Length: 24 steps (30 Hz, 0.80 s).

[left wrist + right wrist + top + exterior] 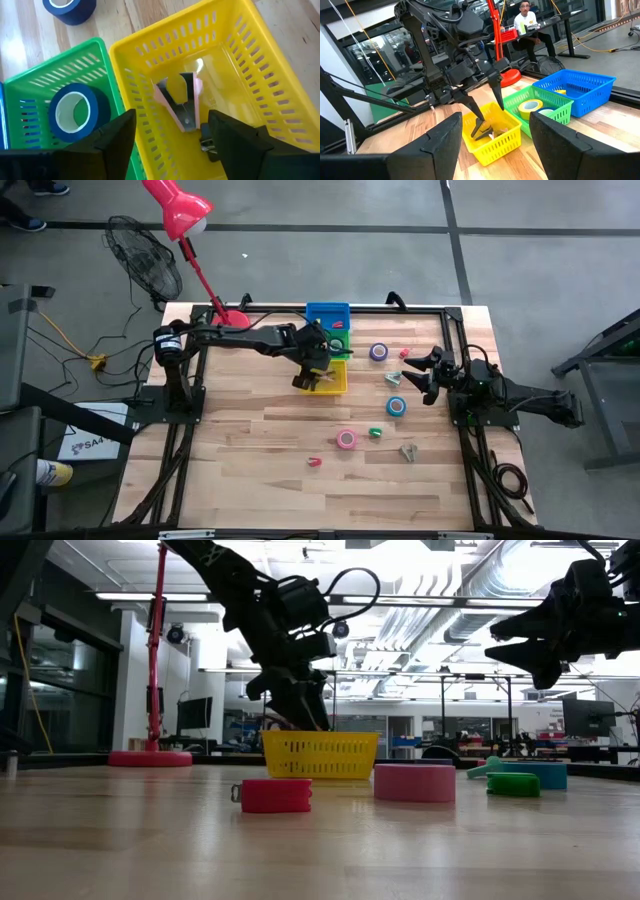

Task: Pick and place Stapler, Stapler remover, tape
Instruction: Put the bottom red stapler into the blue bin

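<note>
Your left gripper (pixel 170 137), open over the yellow basket (pixel 240 60) at 12 o'clock, could snag its rim; right gripper (pixel 418 370) waits open.

My dark fingers (pixel 115 145) frame a yellow slotted basket (pixel 240 65) holding a pink-and-grey stapler remover (pixel 180 102). Beside it, a green slotted basket (pixel 60 75) holds a blue tape roll (pixel 80 112). On the pale striped wood table (pixel 260 470) lies a pink tape roll (pixel 346 439).
</note>
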{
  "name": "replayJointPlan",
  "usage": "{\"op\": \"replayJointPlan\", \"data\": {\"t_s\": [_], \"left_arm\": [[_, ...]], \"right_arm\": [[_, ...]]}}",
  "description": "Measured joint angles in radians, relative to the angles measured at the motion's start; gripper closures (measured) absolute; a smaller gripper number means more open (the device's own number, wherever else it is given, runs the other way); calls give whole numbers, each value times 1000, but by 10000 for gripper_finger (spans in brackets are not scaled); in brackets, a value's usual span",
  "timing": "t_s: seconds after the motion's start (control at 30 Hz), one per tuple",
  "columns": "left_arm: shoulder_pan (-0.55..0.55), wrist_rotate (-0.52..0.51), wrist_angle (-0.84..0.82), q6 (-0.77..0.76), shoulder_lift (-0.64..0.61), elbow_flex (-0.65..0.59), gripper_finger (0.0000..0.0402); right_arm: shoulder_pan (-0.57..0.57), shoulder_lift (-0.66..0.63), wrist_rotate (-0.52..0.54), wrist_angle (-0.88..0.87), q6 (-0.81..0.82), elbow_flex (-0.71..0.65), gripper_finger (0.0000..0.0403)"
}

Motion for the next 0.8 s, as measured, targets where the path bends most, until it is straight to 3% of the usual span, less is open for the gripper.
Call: {"op": "replayJointPlan", "data": {"t_s": [0.33,0.8], "left_arm": [[0,-13,-134,-27,-66,28,158],[-117,-111,-389,-289,-195,28,159]], "right_arm": [[0,0,0,0,0,0,180],[0,0,0,0,0,0,180]]}}
